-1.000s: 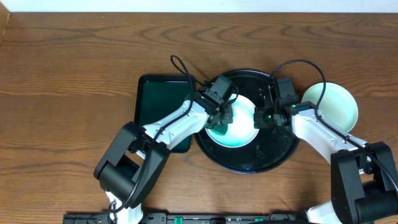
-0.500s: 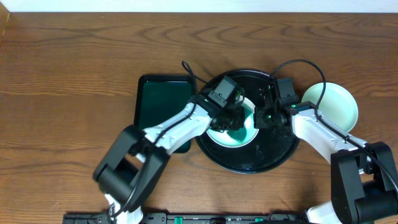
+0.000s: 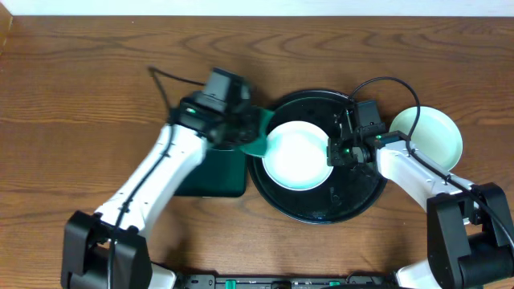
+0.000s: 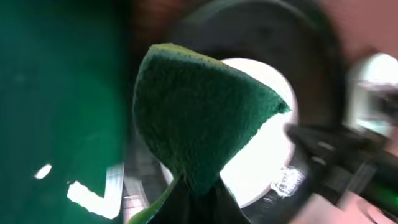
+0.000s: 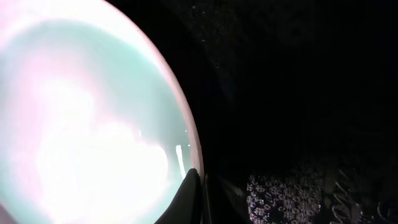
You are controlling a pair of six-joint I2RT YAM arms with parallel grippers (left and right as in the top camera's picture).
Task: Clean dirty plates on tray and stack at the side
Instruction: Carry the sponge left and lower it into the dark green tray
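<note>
Overhead first: the left gripper hangs over the left edge of the large round glossy black tray. It is clamped tight on a floppy green sponge, whose corner laps over the rim just beside the pale round shallow plate lying mid-tray. The right gripper sits at that plate's right rim. A second pale plate rests on the wooden table to the right, outside the tray, and a small rectangular dark green tray lies under the left arm.

Left wrist now: the sponge fills the view, pinched at its lower end and folded into a cone. The plate behind it is a white glare, too bright to show any smear.

Right wrist: the fingertips are drawn together to a point right on the plate's rim. Whether the rim is nipped between them, I cannot tell.

The dangers, as I judge them:
- On that slick tray the plate could skate or tip if it is pressed at one edge.
- If it is lifted by so thin a pinch, it may swing and slip out.
- The dangling sponge could snag the rim in passing.
- With the glare hiding any residue, a dirty plate might get stacked.
</note>
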